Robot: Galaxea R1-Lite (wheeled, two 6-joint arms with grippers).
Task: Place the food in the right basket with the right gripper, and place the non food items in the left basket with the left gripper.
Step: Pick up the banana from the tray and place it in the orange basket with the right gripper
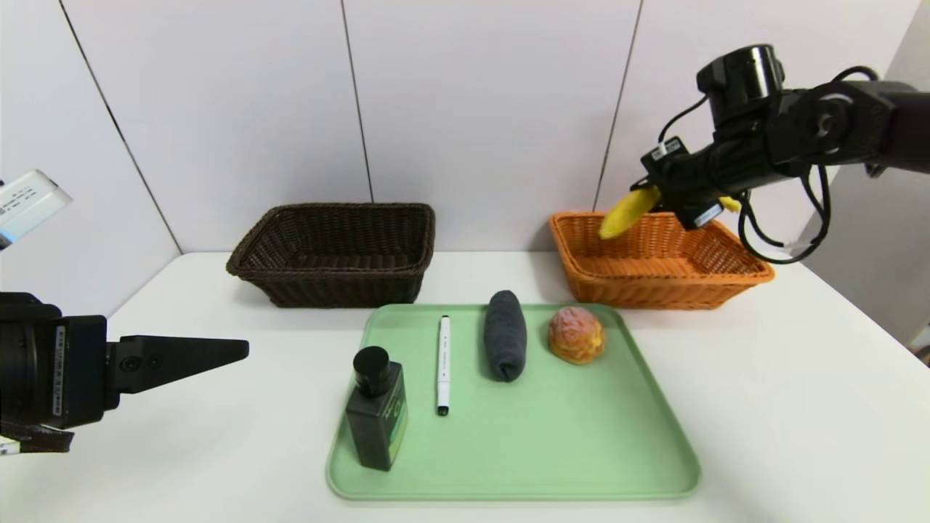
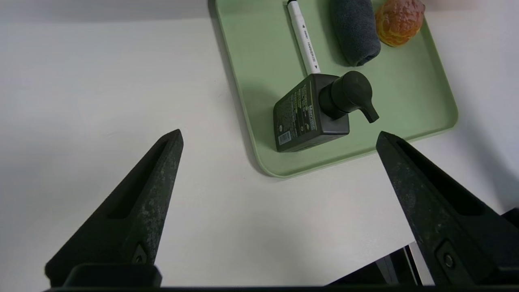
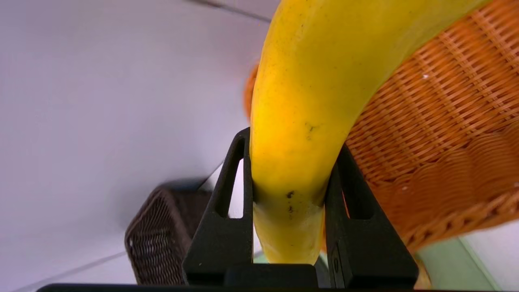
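The left tool (image 1: pixel 243 350) hovers over the table (image 1: pixel 763 407) at the left edge, fingers spread wide and released, gripping nothing. At the rear left of the table stands the dark brown left basket (image 1: pixel 334 254), with nothing visible inside it. A green tray (image 1: pixel 552 450) lies at the table's center. On it, from left to right: the dark bottle (image 1: pixel 376 418) standing upright at the front corner, the white marker pen (image 1: pixel 443 365) lying lengthwise, the rolled dark-grey cloth (image 1: pixel 505 335) just beside it, and the bread roll (image 1: pixel 576 334) near the far right corner. At the rear right sits the orange right basket (image 1: pixel 657 265). The right tool (image 1: pixel 668 203) is above this basket, fingers clenched on the banana (image 1: pixel 628 212), which is clear of the wicker.
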